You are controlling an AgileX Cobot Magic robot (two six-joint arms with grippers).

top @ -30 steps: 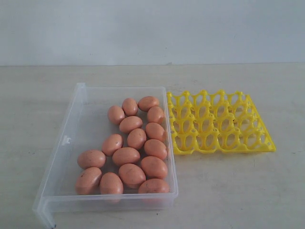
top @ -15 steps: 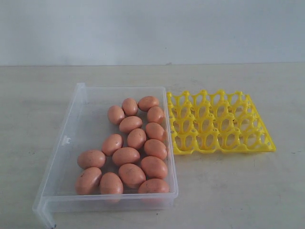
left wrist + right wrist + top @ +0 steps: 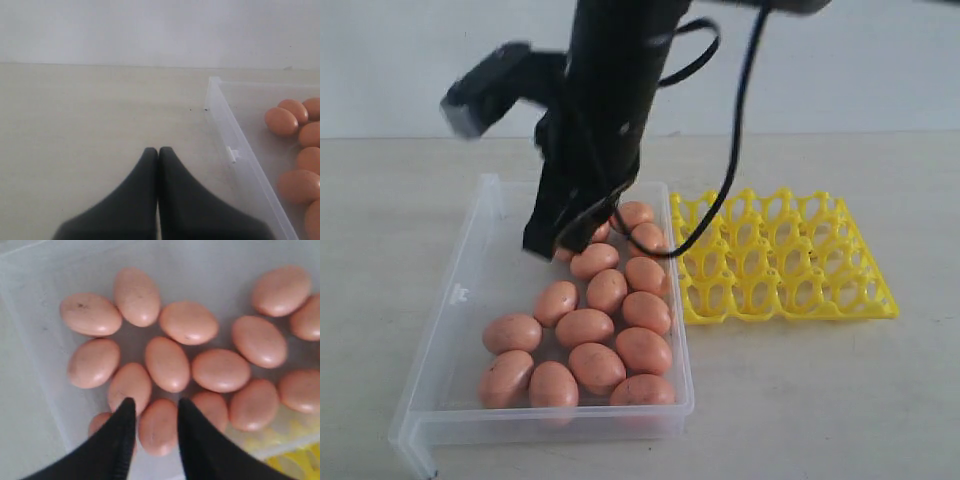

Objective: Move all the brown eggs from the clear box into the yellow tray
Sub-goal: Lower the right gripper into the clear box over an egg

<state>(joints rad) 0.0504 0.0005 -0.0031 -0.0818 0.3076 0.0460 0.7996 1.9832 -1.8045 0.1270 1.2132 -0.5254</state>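
The brown eggs [image 3: 585, 327] are packed closely in the clear box [image 3: 448, 330]. The right gripper [image 3: 155, 402] is held over its far end, fingers apart, with one egg seen between them and neighbours crowded around it. The left gripper [image 3: 158, 150] is pressed together over the table [image 3: 75, 125], outside the box. The yellow tray [image 3: 885, 300] is set just beside the box.

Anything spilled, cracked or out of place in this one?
Nothing stands out. The brown eggs lie whole inside the clear box, none outside it; the yellow tray sits flat beside it, no eggs in it. The right gripper hangs open over the far eggs.
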